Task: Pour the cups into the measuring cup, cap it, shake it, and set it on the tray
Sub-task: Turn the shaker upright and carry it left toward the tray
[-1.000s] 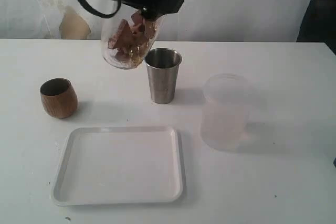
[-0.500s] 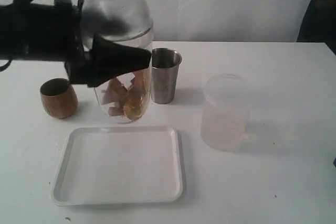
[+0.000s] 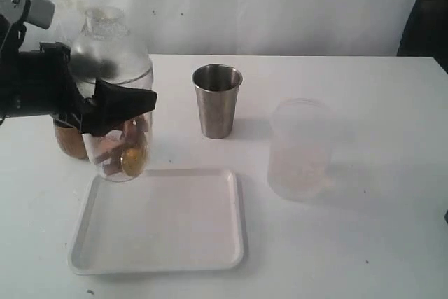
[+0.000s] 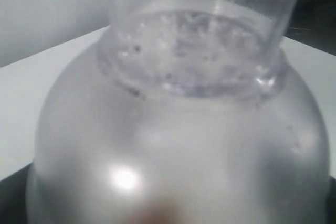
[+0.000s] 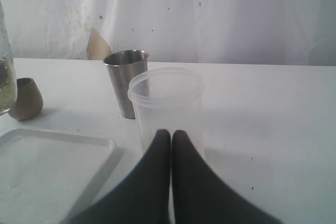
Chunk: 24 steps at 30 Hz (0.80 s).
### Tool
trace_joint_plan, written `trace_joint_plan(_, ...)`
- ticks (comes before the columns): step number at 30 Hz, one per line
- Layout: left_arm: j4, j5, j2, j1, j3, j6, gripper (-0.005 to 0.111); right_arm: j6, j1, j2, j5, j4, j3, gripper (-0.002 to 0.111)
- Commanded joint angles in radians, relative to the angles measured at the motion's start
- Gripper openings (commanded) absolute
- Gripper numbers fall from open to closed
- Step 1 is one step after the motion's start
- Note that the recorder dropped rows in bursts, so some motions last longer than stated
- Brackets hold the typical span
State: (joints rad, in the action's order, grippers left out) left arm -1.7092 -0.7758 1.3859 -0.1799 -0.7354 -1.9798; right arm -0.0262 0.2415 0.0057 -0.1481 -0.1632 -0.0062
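My left gripper is shut on the measuring cup, which stands upright at the tray's back left corner with brown pieces and a yellow lump inside. Whether its base touches the tray I cannot tell. The clear dome cap sits on top and fills the left wrist view as the cap. The wooden cup is mostly hidden behind the arm. The steel tumbler stands at the middle and the frosted cup to its right. My right gripper is shut and empty, pointing toward the frosted cup from well away.
The right wrist view also shows the steel tumbler, the wooden cup, the tray and an edge of the measuring cup. A white wall closes off the back of the white table.
The capped measuring cup went from tilted high behind the tumbler to upright, then left and down to the tray's back left corner. The right arm has not moved.
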Motion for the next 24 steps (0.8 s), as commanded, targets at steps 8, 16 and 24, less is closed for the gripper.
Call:
trace_joint_plan(8,-0.035,0.169,-0.011,-0.003,-0.011,0.285,0.000,0.003,-0.003,-0.006,0.006,-0.001,0.006,0.000)
trace_joint_plan(16,-0.035,0.156,-0.011,-0.003,-0.037,0.313,0.000,0.003,-0.003,-0.006,0.006,-0.001,0.006,0.000)
trace_joint_plan(24,-0.035,0.158,-0.011,-0.089,-0.109,0.318,0.000,0.003,-0.003,-0.006,0.006,-0.001,0.006,0.000)
